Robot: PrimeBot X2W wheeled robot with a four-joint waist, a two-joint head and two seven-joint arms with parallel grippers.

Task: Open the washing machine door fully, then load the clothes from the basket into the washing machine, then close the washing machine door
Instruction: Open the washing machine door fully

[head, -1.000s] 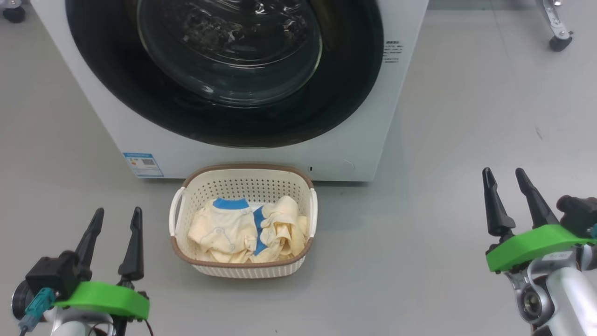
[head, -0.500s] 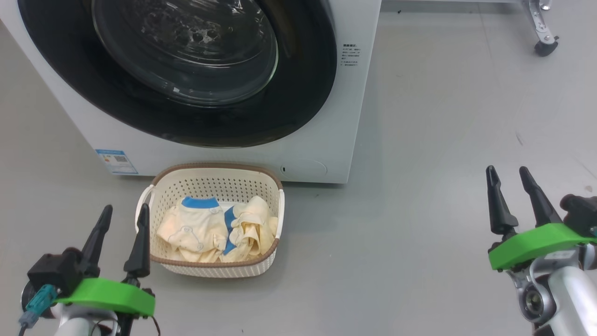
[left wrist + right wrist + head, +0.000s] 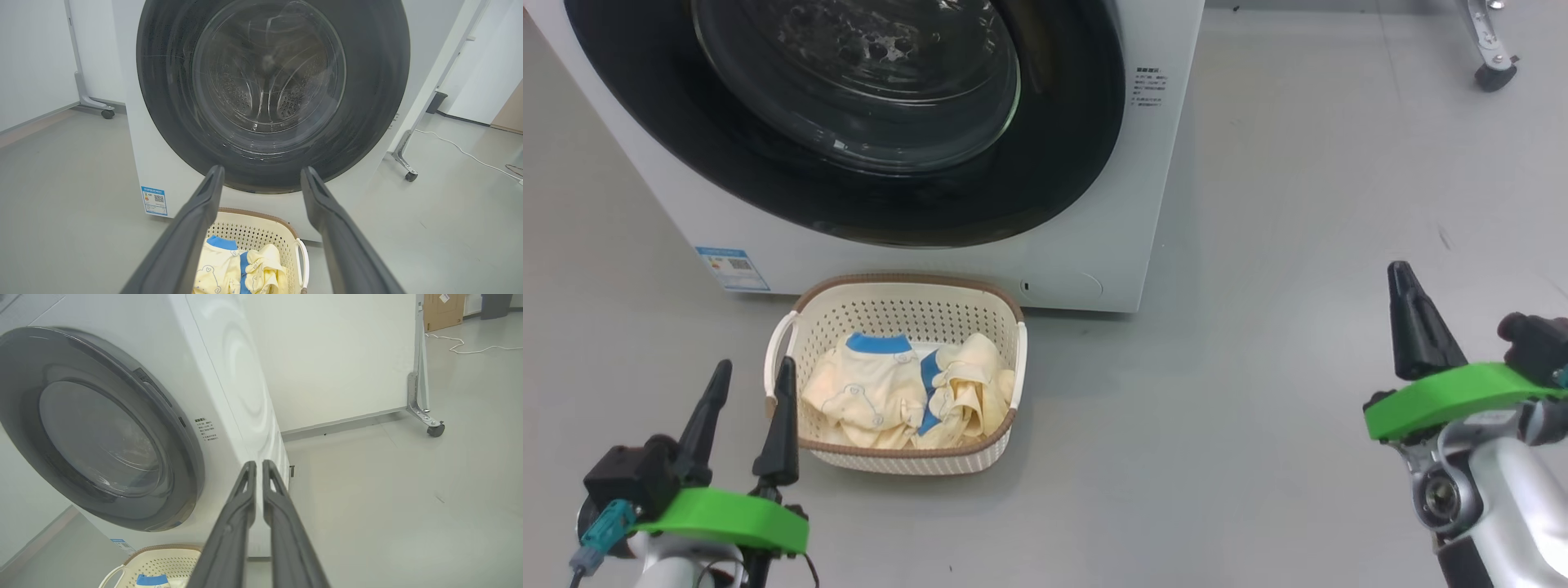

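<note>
The left claw [image 3: 753, 369] is seen with its two long dark fingers spread well apart and nothing between them. Just ahead of it and to its right, the small cream perforated plastic basket [image 3: 905, 464] with a brown woven-look rim is set on the smooth grey floor [image 3: 1258, 425]. The pale yellow soft clothes [image 3: 866, 396] with bright blue collar trim are heaped inside it. Beyond the basket, farther ahead of that claw, the big white front-loading washing machine [image 3: 1131, 204] is stood. Its large round washing machine door [image 3: 1066, 155], glossy black-rimmed with a clear glass bowl, is shut flush against the front. The right claw [image 3: 258, 464] is held with its fingers drawn together on nothing, well apart from the basket, which lies to its left. The machine's lower right front corner is faced by its tips.
</note>
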